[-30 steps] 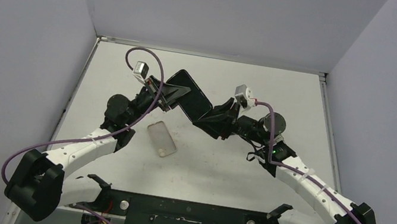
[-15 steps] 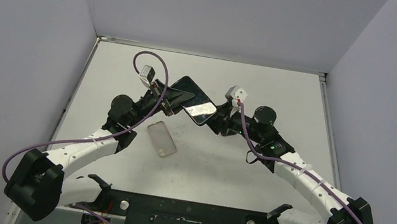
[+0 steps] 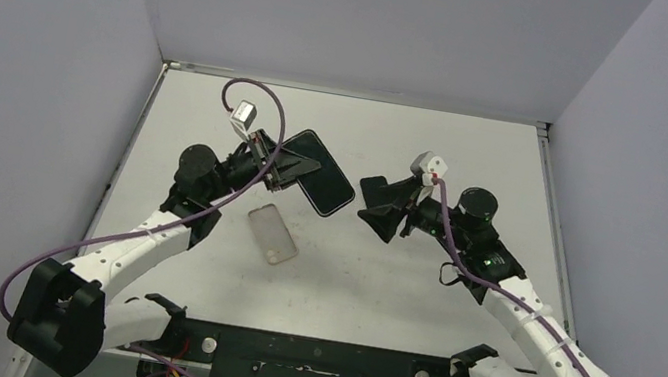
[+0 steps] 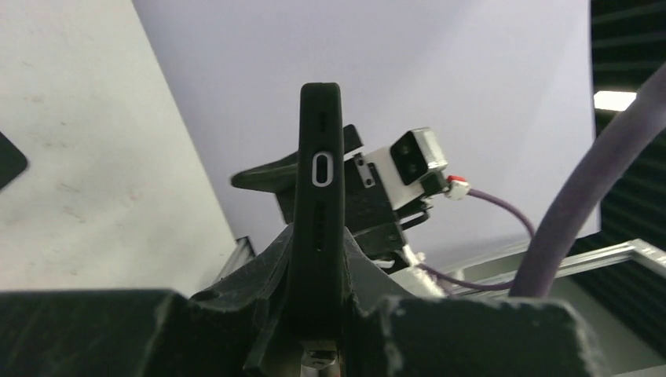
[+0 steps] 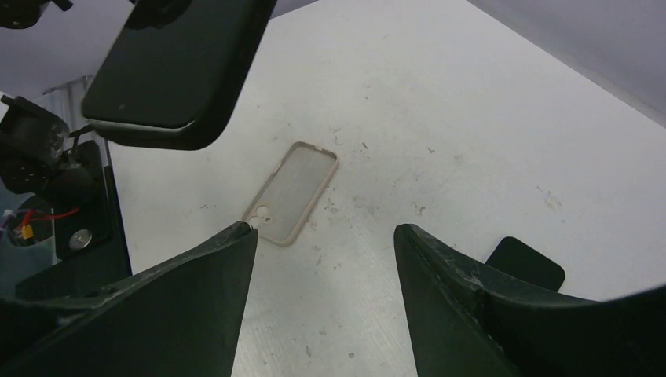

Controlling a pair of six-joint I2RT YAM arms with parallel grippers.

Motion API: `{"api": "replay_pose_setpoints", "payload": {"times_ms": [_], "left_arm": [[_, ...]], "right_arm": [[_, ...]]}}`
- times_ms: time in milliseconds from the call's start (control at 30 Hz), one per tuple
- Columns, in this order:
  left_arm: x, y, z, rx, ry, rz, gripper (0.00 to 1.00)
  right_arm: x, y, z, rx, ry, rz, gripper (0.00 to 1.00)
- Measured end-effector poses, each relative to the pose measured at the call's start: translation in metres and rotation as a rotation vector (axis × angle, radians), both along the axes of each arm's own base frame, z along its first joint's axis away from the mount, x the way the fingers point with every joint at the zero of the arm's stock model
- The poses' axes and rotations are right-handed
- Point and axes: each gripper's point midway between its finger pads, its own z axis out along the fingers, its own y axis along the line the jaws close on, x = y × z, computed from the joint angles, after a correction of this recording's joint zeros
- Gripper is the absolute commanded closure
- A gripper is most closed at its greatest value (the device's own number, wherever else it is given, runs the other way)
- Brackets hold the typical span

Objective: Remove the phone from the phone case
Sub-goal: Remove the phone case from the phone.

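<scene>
My left gripper (image 3: 281, 166) is shut on a black phone (image 3: 320, 173) and holds it above the table. In the left wrist view the phone (image 4: 318, 196) stands edge-on between my fingers (image 4: 251, 275), charging port showing. The pale translucent phone case (image 3: 272, 232) lies empty and flat on the table below the phone. It also shows in the right wrist view (image 5: 292, 191), with the phone (image 5: 177, 71) above it. My right gripper (image 3: 371, 200) is open and empty, a short way right of the phone; its fingers (image 5: 204, 283) frame bare table.
The table (image 3: 396, 279) is white and scuffed, with grey walls on three sides. A dark flat piece (image 5: 525, 263) lies on the table near my right finger. A black mounting bar (image 3: 312, 362) runs along the near edge.
My right gripper has let go of the phone, opened and drawn back to the right. My left gripper still holds the phone, now tilted a little flatter.
</scene>
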Motion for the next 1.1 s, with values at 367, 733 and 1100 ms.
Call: {"api": "replay_pose_setpoints", "payload": {"times_ms": [367,733,1100], "left_arm": [[-0.017,-0.010,-0.007,0.276,-0.331,-0.176,1.00],[-0.038,-0.013,-0.005,0.329,-0.518,-0.322,1.00],[-0.053,-0.014,-0.004,0.314,-0.567,-0.409,1.00]], "right_arm": [[-0.056,0.002,0.015,-0.018,0.097,0.238,0.35],[-0.082,0.029,0.018,-0.042,0.146,0.418,0.44],[-0.088,0.037,0.014,-0.062,0.165,0.492,0.59]]}}
